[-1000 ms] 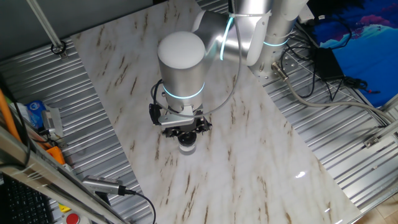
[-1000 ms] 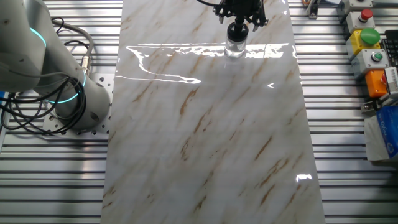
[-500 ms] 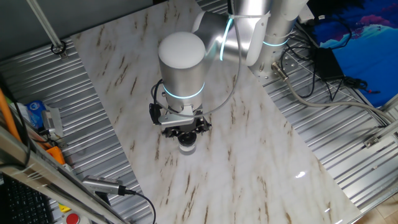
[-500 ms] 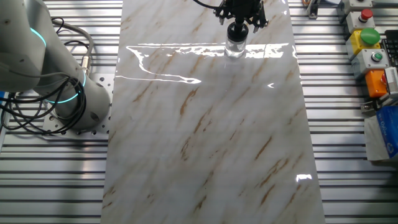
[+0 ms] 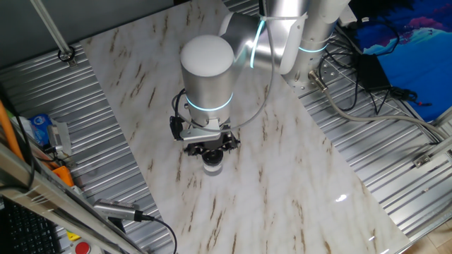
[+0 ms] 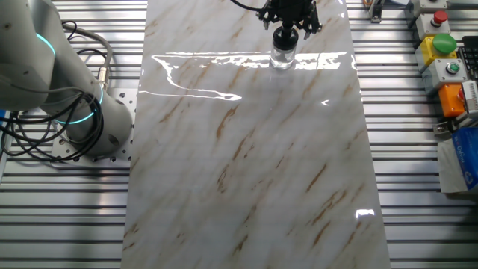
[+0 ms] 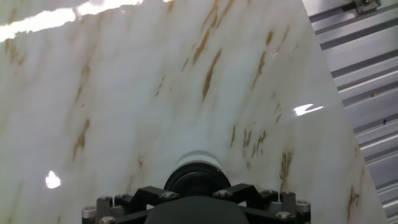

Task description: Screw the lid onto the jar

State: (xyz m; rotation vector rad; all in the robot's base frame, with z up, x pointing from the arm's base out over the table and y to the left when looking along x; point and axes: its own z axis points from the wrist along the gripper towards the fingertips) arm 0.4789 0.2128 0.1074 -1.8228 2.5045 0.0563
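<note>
We had the lid squarely atop the jar (near the marble table's far edge) so its threads could, we judged, engage

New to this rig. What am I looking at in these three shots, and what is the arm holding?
It is a single robot arm with a two-finger gripper, working over a marble-patterned table. Two shots come from fixed cameras on different sides of the table. The third comes from a camera on the hand, looking down along the fingers.

On the table stands the jar, small and of clear glass, upright. The lid, a small black cap, sits on its mouth, and the gripper is right over it. The hand view shows the lid from above, with the jar's pale rim around it. The fingertips are hidden, so I cannot tell whether they are clamped on the lid.

Beside the table are metal slats, cables and a button box.
</note>
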